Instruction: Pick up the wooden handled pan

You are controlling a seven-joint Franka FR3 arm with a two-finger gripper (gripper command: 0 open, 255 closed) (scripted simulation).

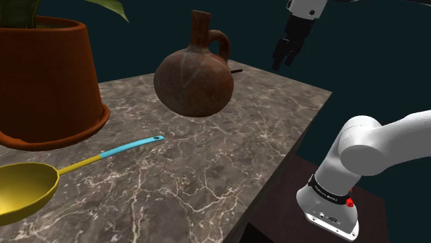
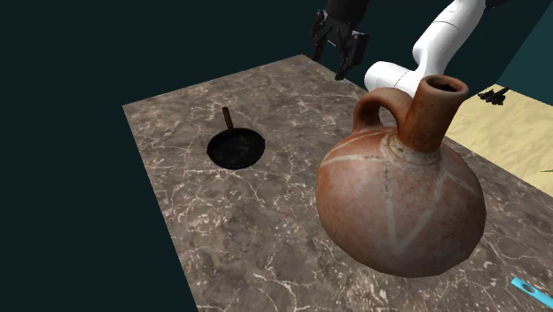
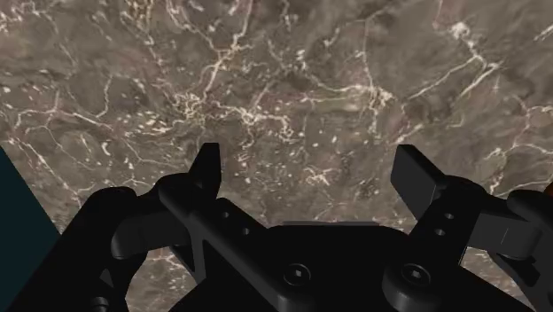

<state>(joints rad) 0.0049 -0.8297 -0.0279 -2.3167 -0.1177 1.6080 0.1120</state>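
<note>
Your claw (image 3: 310, 173) is released: in the wrist view its two black fingers (image 3: 208, 168) stand wide apart with nothing between them, and brown marble with white veins lies below. In the shoulder view the claw (image 1: 285, 59) hangs in the air above the far edge of the table (image 1: 207, 179), touching nothing.

In the second exterior view the claw (image 2: 341, 49) hovers over a far corner of the table (image 2: 177, 222). The pan (image 2: 236, 148) lies flat on the marble, well apart from the claw, lower and toward that view's left. It is small, round and black, with a short brown handle pointing toward the table's far edge.

A large reddish-brown clay jug (image 2: 399, 195) with one handle stands nearer that camera. In the shoulder view the jug (image 1: 193, 76) stands mid-table, a terracotta flowerpot (image 1: 48, 76) at the left, and a yellow ladle (image 1: 27, 188) with a blue-tipped handle lies in front of the pot.
</note>
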